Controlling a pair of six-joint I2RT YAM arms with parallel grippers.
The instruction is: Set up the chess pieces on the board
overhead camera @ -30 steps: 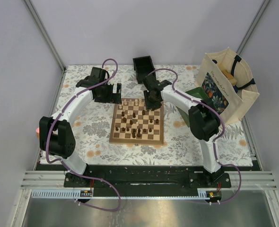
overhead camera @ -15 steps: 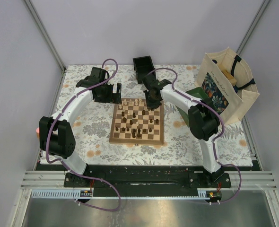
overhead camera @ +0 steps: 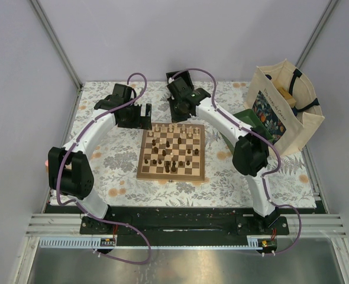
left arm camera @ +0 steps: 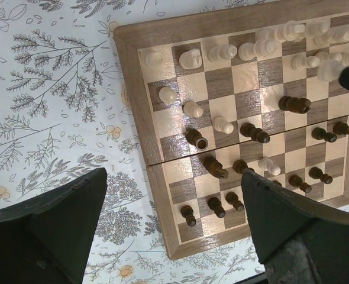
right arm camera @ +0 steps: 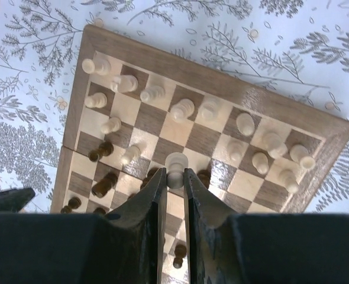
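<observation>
The board [overhead camera: 141,172] lies mid-table with pale and dark chess pieces [overhead camera: 167,155] scattered over it; pale ones [left arm camera: 222,53] stand mostly along its far rows. My right gripper [overhead camera: 178,110] hangs above the board's far edge. In the right wrist view it [right arm camera: 174,174] is shut on a pale cream piece [right arm camera: 175,162], held clear above the board [right arm camera: 222,83]. My left gripper [overhead camera: 140,117] hovers off the far-left corner, open [left arm camera: 173,177] and empty above the board's left edge [left arm camera: 136,89].
A green tray [overhead camera: 246,117] and a cream tote bag [overhead camera: 284,109] stand to the right of the board. A small black box [overhead camera: 174,77] sits at the back, mostly behind the right arm. Flowered cloth covers the table.
My right gripper has shut on a pale piece and pulled up and back from the board's far rows toward the black box. The left arm has not moved.
</observation>
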